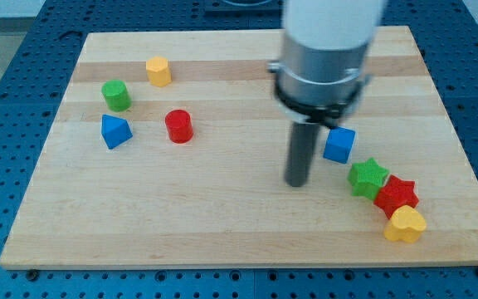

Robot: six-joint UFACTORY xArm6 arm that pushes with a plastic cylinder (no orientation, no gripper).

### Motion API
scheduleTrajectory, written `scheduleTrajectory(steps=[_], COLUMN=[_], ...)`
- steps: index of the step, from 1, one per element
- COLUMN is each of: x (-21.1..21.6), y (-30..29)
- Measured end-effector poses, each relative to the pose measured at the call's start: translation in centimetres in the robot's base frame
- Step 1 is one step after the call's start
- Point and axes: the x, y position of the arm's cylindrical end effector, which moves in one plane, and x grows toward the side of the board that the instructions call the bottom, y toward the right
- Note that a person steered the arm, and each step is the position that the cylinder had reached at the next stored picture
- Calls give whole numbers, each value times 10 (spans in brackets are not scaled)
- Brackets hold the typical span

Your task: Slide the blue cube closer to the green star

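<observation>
The blue cube lies right of the board's middle. The green star lies just below and right of it, a small gap between them. My tip rests on the board left of and slightly below the blue cube, to the left of the green star, touching neither. The arm's grey and white body hangs above the rod and hides part of the board's top.
A red star touches the green star; a yellow heart lies below it near the wooden board's bottom right edge. At the left lie a green cylinder, yellow block, blue block and red cylinder.
</observation>
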Motion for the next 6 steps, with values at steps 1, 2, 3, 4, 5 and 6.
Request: scheduleTrajectory(steps=[1,2,3,4,5,6], x=[-28,-57,-70,-86,-94,-91], y=[12,57,97,98,142,177])
